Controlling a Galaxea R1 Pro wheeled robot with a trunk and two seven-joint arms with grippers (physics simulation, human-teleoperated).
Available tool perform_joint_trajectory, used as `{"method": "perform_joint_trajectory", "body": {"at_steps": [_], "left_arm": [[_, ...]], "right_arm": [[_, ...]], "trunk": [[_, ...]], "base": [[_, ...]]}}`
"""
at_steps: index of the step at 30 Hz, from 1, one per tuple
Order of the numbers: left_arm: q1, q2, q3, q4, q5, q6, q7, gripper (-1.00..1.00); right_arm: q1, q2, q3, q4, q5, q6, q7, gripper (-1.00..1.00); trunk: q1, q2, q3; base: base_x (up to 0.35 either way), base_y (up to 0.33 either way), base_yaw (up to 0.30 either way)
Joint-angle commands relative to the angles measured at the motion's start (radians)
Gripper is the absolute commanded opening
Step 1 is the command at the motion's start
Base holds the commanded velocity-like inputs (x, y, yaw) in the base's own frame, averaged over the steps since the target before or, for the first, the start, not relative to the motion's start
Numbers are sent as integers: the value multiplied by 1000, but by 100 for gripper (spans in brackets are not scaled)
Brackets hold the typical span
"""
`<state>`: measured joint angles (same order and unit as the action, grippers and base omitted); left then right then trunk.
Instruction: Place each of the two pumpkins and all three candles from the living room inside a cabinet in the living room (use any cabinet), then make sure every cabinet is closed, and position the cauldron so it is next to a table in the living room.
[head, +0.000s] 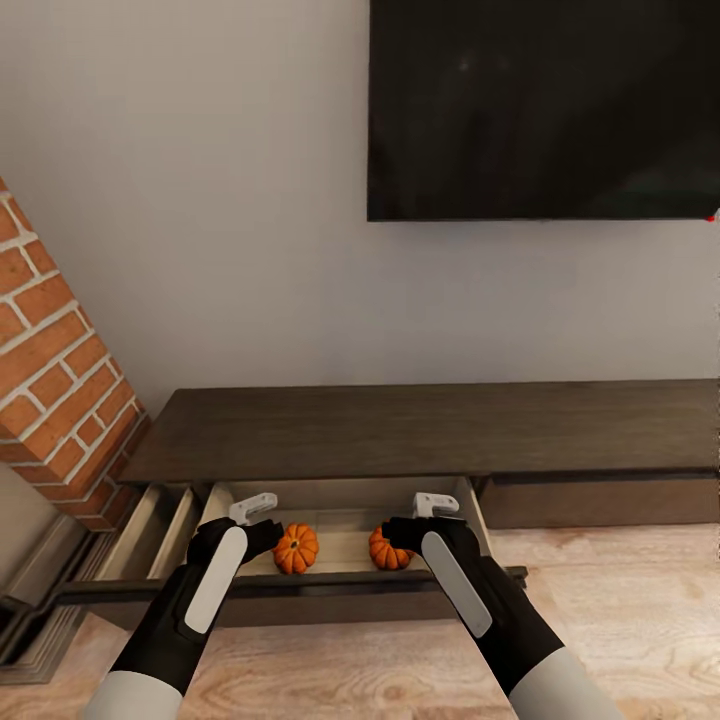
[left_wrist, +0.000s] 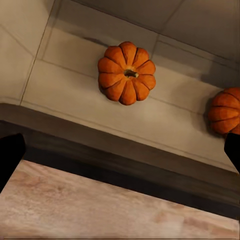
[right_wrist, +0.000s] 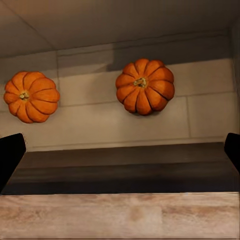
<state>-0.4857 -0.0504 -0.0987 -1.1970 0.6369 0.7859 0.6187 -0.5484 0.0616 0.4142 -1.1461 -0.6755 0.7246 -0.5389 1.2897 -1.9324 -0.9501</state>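
Arms reach over open drawer (head: 345, 590) | pumpkins (head: 296, 548) inside | both end effectors spread wide, empty

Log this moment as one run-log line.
stage: pumpkins stowed | left pumpkin and right pumpkin: in open drawer | left gripper: open, empty | right gripper: open, empty | candles: pending

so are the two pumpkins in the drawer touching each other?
Apart. The right wrist view shows bare drawer floor between the left pumpkin and the right pumpkin.

pumpkins (head: 296, 548) (head: 388, 551) side by side | in open cabinet (head: 420, 430) drawer (head: 345, 520)
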Motion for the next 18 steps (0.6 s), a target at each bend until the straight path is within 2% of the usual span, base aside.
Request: {"method": "perform_joint_trajectory", "body": {"at_steps": [1,9,12,18], "left_arm": [[-1,0,-1,-1,10,1,10,100],[-1,1,-1,-1,10,1,10,100],[-1,1,-1,-1,10,1,11,100],[-1,1,-1,-2,10,1,10,100]], "right_arm": [[-1,0,1,-1,-10,1,-10,100],[-1,0,1,-1,-10,1,-10,100],[-1,0,1,-1,-10,1,-10,100],[-1,0,1,-1,-10,1,-10,100]], "trunk": [[-4,7,2],[-35,63,27],[-46,84,37],[-46,84,37]], "base": [[-93,17,0],[-58,3,0],[-248,0,0],[-300,0,0]]}}
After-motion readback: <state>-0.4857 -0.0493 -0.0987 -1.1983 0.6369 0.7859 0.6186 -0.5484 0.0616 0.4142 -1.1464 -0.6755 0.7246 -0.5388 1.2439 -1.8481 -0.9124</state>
